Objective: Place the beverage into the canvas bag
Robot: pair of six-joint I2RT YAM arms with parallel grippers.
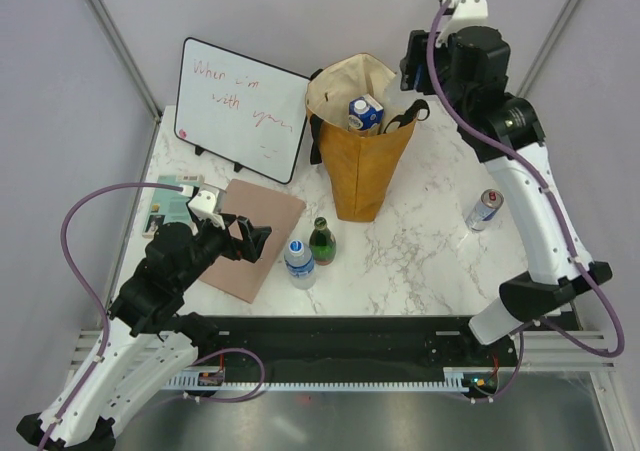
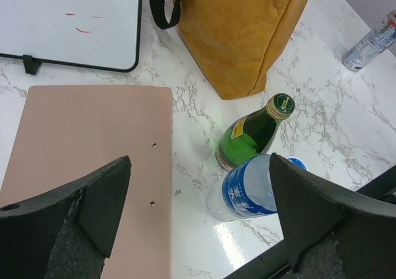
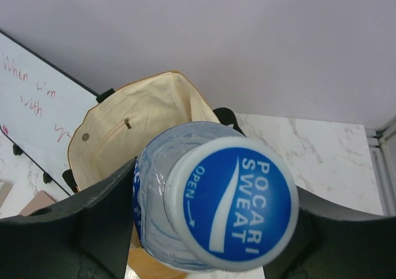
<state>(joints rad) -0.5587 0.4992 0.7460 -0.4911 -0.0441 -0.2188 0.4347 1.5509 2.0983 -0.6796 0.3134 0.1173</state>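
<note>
The mustard-brown canvas bag stands upright at the back middle with its cream lining showing, and a blue-and-white carton is inside. My right gripper is raised by the bag's right rim. In the right wrist view, the gripper is shut on a clear Pocari Sweat bottle with a blue cap, held above the open bag. My left gripper is open and empty over a pink board.
A green glass bottle and a blue-labelled water bottle stand in front of the bag, right of my left gripper. A can stands at the right. A whiteboard leans at the back left.
</note>
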